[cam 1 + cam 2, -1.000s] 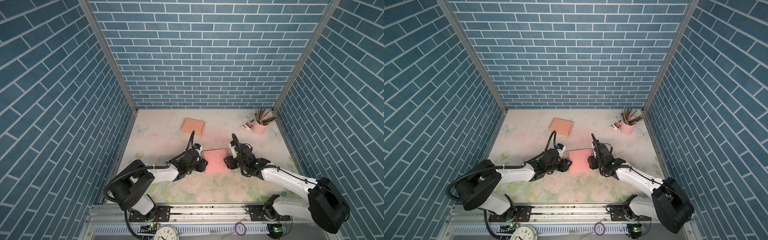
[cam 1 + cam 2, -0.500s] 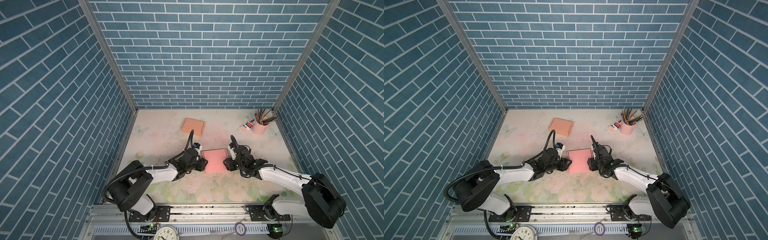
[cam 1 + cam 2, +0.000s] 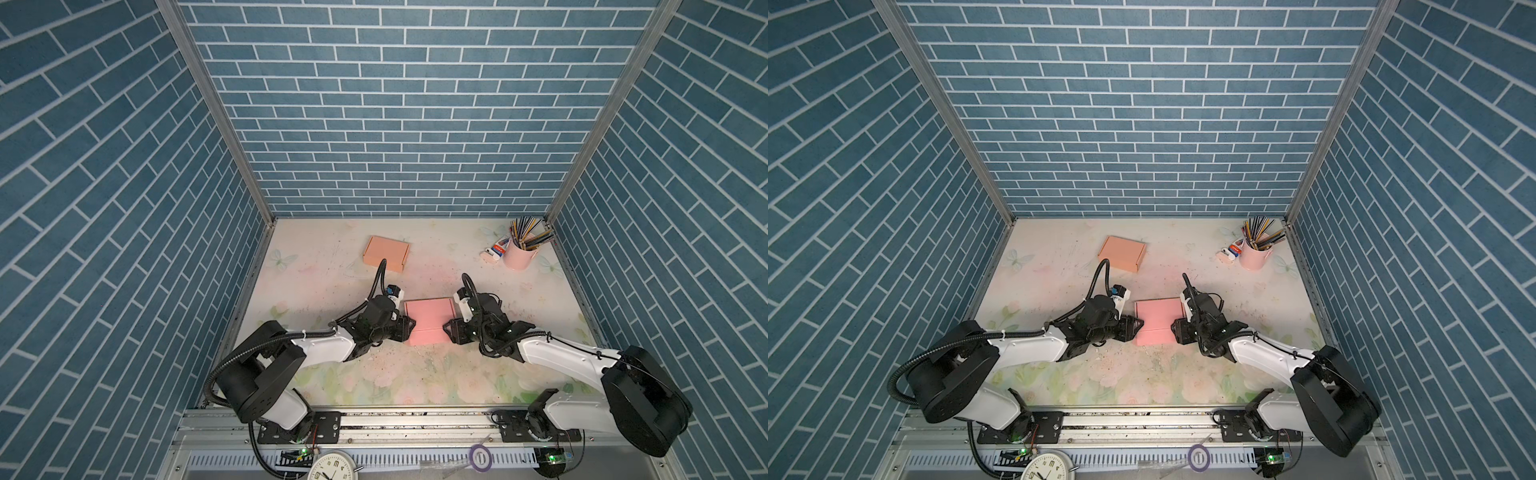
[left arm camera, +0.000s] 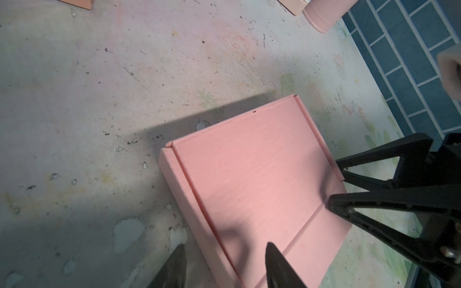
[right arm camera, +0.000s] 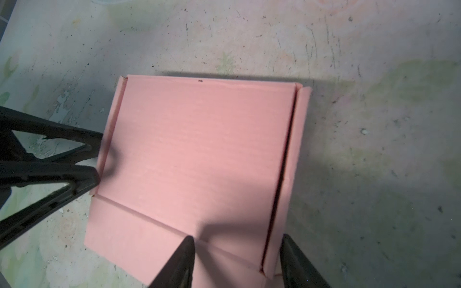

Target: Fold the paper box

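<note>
The pink box (image 3: 429, 320) lies in the middle of the table (image 3: 332, 286), the left gripper (image 4: 225, 251) at its 9 o'clock edge and the right gripper (image 5: 237, 239) at 3 o'clock, both half open, pinching nothing.

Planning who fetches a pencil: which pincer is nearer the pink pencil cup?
Right. The right pincer is at the edge of the pink box facing the cup; the left pincer is at the opposite edge, farther away.

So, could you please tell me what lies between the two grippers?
The pink paper box lies between the left gripper and the right gripper, resting on the table; both top views show it.
</note>
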### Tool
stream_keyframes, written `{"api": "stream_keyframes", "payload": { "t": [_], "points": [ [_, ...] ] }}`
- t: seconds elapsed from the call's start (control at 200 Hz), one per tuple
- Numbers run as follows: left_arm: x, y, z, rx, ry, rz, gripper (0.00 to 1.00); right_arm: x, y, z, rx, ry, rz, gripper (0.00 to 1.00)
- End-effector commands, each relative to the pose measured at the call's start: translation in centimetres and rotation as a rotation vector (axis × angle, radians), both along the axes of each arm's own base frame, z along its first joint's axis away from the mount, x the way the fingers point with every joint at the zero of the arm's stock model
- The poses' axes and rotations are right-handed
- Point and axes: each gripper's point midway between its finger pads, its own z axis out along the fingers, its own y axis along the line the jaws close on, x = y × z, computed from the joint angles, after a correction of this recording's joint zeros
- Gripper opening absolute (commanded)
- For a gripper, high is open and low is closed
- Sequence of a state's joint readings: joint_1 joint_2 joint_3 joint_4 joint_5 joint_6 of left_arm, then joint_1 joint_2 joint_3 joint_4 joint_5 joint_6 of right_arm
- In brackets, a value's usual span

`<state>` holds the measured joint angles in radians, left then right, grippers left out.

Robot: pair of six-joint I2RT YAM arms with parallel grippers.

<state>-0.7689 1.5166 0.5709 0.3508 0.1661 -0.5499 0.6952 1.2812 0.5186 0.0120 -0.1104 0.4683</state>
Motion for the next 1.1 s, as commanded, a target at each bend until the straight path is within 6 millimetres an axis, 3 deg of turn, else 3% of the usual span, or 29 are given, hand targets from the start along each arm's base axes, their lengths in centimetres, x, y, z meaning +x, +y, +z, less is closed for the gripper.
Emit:
{"api": "stream_keyframes", "payload": {
  "t": [0.0, 0.43, 0.61, 0.815, 1.095],
  "points": [
    [0.0, 0.6, -0.4, 0.002, 0.001, 0.011, 0.52, -0.7, 0.7, 0.0, 0.031, 0.018, 0.0, 0.56],
    [-0.1, 1.3, -0.6, 0.004, 0.01, 0.029, 0.51, -1.5, 0.6, 0.1, 0.025, 0.014, -0.009, 0.56],
    [-0.4, 2.1, 0.2, 0.019, -0.018, 0.039, 0.61, -1.9, -0.2, 0.5, 0.024, 0.007, -0.032, 0.6],
    [-2.2, 2.6, 0.4, 0.02, -0.014, 0.018, 0.63, -2.8, -0.5, 0.7, 0.032, 0.01, -0.037, 0.61],
    [-3.9, 1.6, 1.0, -0.013, -0.007, -0.029, 0.62, -3.7, -0.2, 1.1, 0.047, 0.008, -0.023, 0.62]
  ]
}}
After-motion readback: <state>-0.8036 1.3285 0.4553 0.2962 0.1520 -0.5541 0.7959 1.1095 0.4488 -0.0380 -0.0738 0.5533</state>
